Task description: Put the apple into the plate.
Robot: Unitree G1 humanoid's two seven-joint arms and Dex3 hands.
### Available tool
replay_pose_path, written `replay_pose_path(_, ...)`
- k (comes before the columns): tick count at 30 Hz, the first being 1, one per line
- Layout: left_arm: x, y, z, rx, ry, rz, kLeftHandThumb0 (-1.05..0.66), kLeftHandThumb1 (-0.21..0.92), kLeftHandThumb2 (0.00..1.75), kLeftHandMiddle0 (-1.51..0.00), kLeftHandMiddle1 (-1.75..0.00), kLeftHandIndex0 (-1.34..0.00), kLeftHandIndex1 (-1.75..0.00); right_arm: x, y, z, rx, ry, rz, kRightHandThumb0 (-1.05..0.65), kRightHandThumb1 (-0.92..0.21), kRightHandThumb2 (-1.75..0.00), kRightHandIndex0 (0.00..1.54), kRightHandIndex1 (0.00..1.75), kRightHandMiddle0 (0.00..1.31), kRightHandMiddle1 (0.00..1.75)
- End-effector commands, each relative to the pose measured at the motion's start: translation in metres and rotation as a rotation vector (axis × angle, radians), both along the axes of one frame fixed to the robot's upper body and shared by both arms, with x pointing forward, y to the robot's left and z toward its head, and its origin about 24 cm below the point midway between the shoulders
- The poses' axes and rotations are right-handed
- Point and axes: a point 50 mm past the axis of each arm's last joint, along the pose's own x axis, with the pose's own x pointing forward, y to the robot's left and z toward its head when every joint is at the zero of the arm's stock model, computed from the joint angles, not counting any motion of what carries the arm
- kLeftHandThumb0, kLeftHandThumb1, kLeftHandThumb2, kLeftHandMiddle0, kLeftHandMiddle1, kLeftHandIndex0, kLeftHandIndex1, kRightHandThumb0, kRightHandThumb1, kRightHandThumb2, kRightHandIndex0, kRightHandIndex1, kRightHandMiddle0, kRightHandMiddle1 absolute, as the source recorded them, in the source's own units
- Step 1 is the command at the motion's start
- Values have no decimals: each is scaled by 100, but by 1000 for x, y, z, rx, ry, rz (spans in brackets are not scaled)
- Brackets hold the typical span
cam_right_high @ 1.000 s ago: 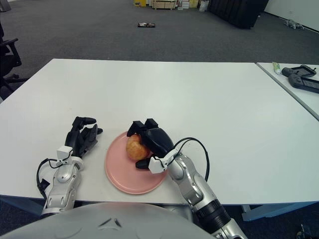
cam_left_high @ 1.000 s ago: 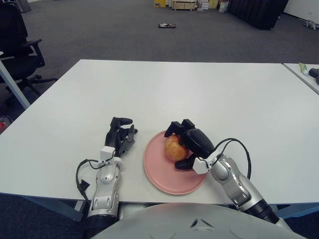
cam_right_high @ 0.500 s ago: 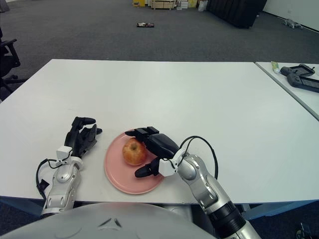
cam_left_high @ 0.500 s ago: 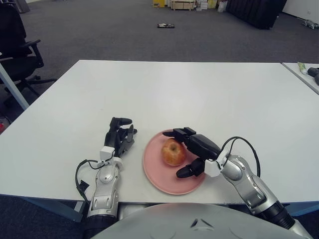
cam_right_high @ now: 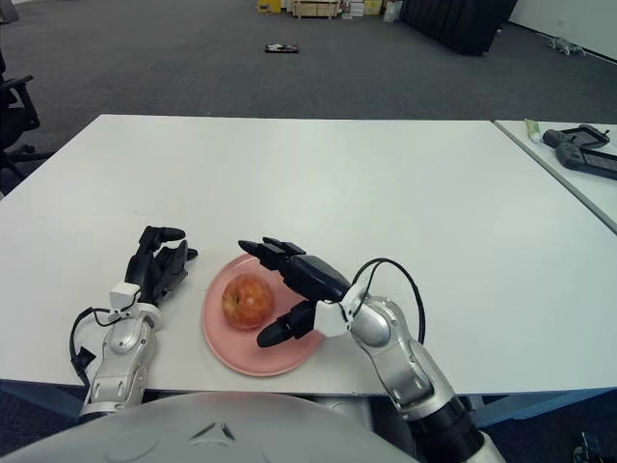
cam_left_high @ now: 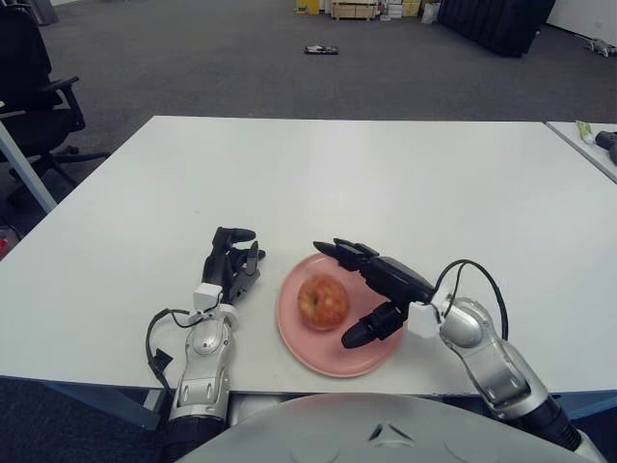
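A red-yellow apple (cam_left_high: 322,301) rests in the left part of a pink plate (cam_left_high: 362,359) near the table's front edge. My right hand (cam_left_high: 355,289) is open, its fingers spread over the plate's right half just right of the apple and clear of it. My left hand (cam_left_high: 231,265) lies on the table just left of the plate, fingers relaxed and empty.
The white table (cam_left_high: 328,183) stretches far back behind the plate. A second table (cam_right_high: 569,154) with dark devices stands at the right. An office chair (cam_left_high: 34,96) stands at the far left.
My right hand let go of the apple and opened, drawing back to the right. The apple rolled a little to the left in the plate. The left hand stayed still.
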Motion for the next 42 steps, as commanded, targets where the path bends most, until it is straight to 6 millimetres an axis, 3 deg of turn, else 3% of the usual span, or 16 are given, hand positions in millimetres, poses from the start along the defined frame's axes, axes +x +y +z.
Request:
replay_pose_path(1,-1,1,-6,-1,35,2,-35,86,62,-53,-134,-23,-175,1,-8,11,75,45,-34,-99,-76,-13,0,0,0,0)
replay_pose_path(5,-1,1,-6,3,35,-3,-35,85,63,-53,-134,-24,-175,0,-11,13,166,81,-79,-95,-74,-13,0,0,0,0)
replay_pose_path(8,-1,1,-6,5,29,-9,-35,85,62,-52,-134,-23,-175,-2,-19,9,261,41,-178,-95,-79,-16,0,0,0,0)
replay_pose_path(10,-1,1,-6,6,26,-11,-35,86,62,-52,-134,-23,-175,-3,-22,6,283,15,-221,-101,-87,-28,0,0,0,0)
replay_pose_path(15,0,1,-6,11,18,-15,-35,87,60,-53,-134,-22,-175,-4,-35,-5,414,42,-361,-104,-91,-36,0,0,0,0)
replay_pose_path(20,0,1,-6,12,22,-6,-35,88,59,-52,-133,-22,-175,18,-44,-16,578,7,-564,-105,-92,-47,0,0,0,0)
replay_pose_path(21,0,1,-6,11,22,-5,-35,88,59,-52,-132,-22,-175,19,-44,-16,616,-10,-590,-100,-88,-51,5,13,0,26)
replay_pose_path(23,0,1,-7,9,24,-3,-35,88,59,-51,-132,-22,-175,20,-48,-15,690,-62,-661,-90,-81,-61,7,44,1,62)
replay_pose_path(25,-1,2,-7,7,25,-2,-35,88,59,-51,-132,-22,-175,21,-52,-15,720,-106,-714,-71,-67,-88,14,82,6,111)
replay_pose_path(26,-1,2,-7,9,31,-2,-35,88,59,-50,-132,-22,-175,21,-55,-16,735,-139,-767,-68,-64,-92,16,88,8,118)
replay_pose_path(27,-1,2,-7,10,36,-2,-35,88,59,-49,-132,-22,-175,22,-57,-16,746,-164,-804,-58,-63,-94,25,107,19,139)
replay_pose_path(28,-1,2,-7,11,40,-3,-35,88,59,-49,-132,-22,-175,21,-62,-18,755,-174,-867,-54,-62,-95,29,113,23,146)
replay_pose_path(29,-1,2,-7,12,43,-4,-35,88,59,-48,-133,-22,-175,20,-65,-20,760,-181,-909,-49,-61,-96,36,132,29,156)
replay_pose_path(32,-1,3,-6,15,40,-6,-35,88,58,-45,-133,-21,-175,18,-72,-22,753,-187,-1018,-43,-59,-97,51,159,37,169)
replay_pose_path(34,-1,3,-6,14,34,-8,-35,89,57,-44,-134,-21,-175,18,-72,-23,747,-194,-1065,-42,-59,-98,63,168,39,172)
replay_pose_path(42,-1,3,-5,7,29,-12,-35,89,57,-46,-136,-21,-175,19,-77,-28,752,-163,-1137,-41,-57,-101,82,174,42,174)
